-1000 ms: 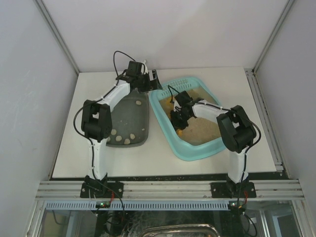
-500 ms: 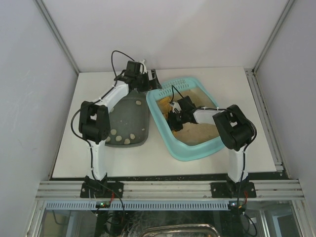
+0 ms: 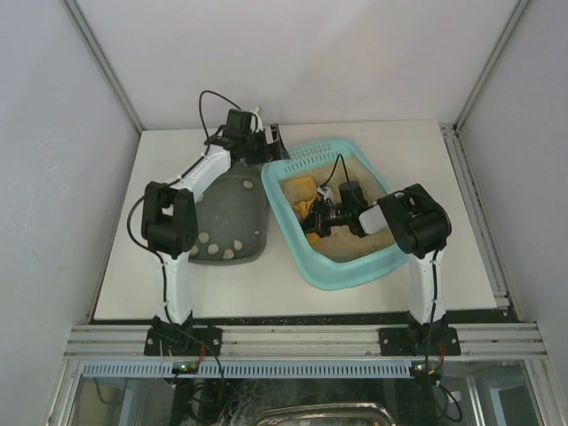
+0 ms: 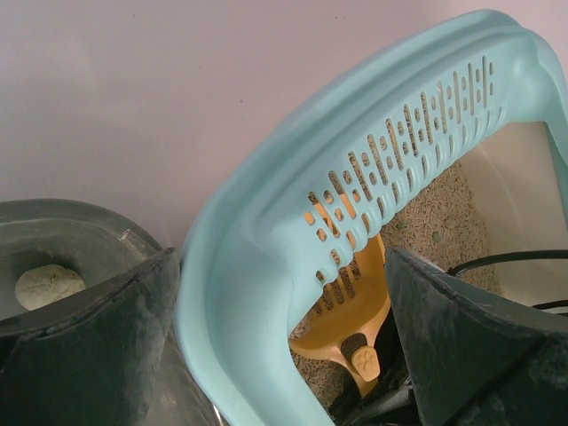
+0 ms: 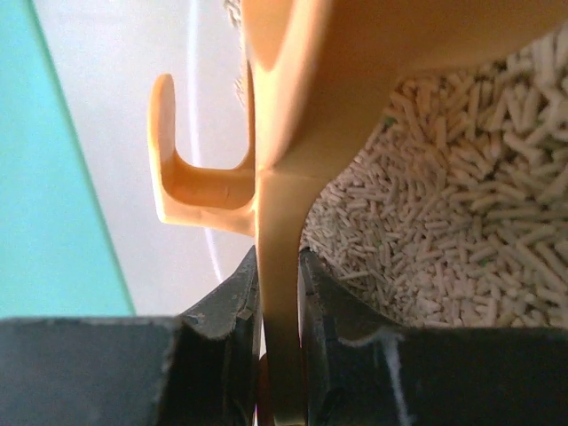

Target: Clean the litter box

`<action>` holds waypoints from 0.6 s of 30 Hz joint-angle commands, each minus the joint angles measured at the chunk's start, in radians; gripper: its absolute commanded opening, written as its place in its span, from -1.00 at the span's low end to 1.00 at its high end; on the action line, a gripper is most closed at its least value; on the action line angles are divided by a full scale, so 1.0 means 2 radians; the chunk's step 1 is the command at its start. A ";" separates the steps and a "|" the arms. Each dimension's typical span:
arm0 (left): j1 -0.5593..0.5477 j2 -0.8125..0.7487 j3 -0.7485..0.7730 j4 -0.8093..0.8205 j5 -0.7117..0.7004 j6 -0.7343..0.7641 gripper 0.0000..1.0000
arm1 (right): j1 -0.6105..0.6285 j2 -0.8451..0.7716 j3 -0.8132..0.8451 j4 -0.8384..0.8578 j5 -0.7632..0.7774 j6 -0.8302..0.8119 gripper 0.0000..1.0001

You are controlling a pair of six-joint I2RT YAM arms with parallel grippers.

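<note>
— Where is the litter box point(image 3: 346, 278)?
— On the tabletop point(image 3: 426, 151), just beside the dark tray point(image 3: 232, 209), at its 3 o'clock.
— Is it hard to move?
— I think so. The litter point(image 5: 461, 222) makes it heavy and slides about. The plastic looks stiff, so the rim point(image 4: 266, 231) is the best place to hold.
— Who holds it?
— The left hand point(image 3: 275, 146) has a finger on each side of the rim at the box's 11 o'clock corner. It does not squeeze.
— And the right hand point(image 5: 277, 266)?
— It is pinched tight on the thin handle of the yellow scoop point(image 5: 355, 53). The scoop looks light and could twist.
— Any room?
— The box walls are close around the scoop. White tabletop shows at 3 o'clock. The back wall point(image 3: 293, 62) is near at 12.
</note>
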 commanded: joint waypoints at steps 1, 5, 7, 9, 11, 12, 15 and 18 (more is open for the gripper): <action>-0.002 -0.024 0.020 0.011 0.009 0.004 0.99 | 0.003 -0.005 0.036 0.007 -0.005 -0.003 -1.00; -0.002 -0.023 0.024 0.007 0.008 0.008 0.99 | 0.021 -0.019 0.121 -0.249 0.047 -0.157 -1.00; -0.002 -0.023 0.023 0.006 0.008 0.008 0.99 | 0.027 -0.020 0.147 -0.321 0.069 -0.192 -1.00; -0.001 -0.023 0.023 0.006 0.008 0.007 0.99 | 0.031 -0.019 0.165 -0.359 0.072 -0.200 -1.00; -0.001 -0.022 0.024 0.007 0.006 0.007 0.99 | 0.036 -0.014 0.188 -0.410 0.078 -0.218 -1.00; -0.001 -0.022 0.025 0.007 0.005 0.006 0.99 | 0.042 -0.011 0.204 -0.444 0.083 -0.235 -1.00; -0.001 -0.021 0.027 0.007 0.003 0.007 0.99 | 0.057 0.002 0.256 -0.538 0.106 -0.287 -1.00; 0.000 -0.022 0.027 0.009 0.002 0.006 0.99 | 0.061 0.004 0.252 -0.544 0.062 -0.295 -1.00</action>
